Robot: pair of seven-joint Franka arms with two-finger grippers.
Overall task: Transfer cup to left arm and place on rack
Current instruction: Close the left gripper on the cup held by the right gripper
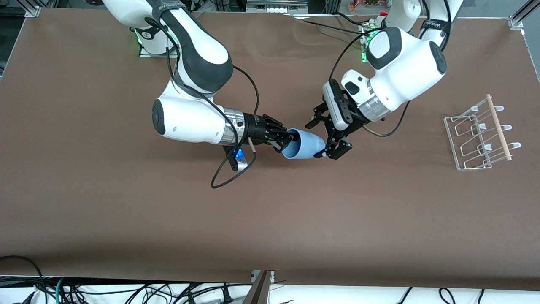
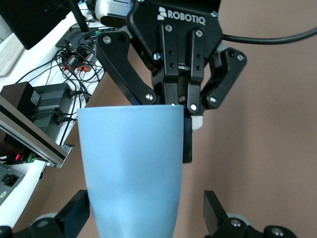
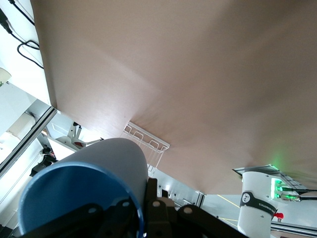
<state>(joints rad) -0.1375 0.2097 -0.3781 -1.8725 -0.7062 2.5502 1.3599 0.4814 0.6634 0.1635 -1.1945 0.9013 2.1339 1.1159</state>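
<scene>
Right gripper (image 1: 282, 138) pinches rim of light blue cup (image 1: 303, 145), held sideways over mid-table; left gripper (image 1: 327, 141) spread around cup's base, not touching. White wire rack (image 1: 481, 133) sits on left arm's side.

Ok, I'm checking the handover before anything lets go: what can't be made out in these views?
1. Left wrist view: the bottom edge cuts off the cup base, so contact there is unclear.
2. Front view: the right jaws cover the cup's mouth, hiding the grip on the rim.
3. Right wrist view: the cup hides part of the rack, and the bottom edge cuts off the right jaws.
</scene>
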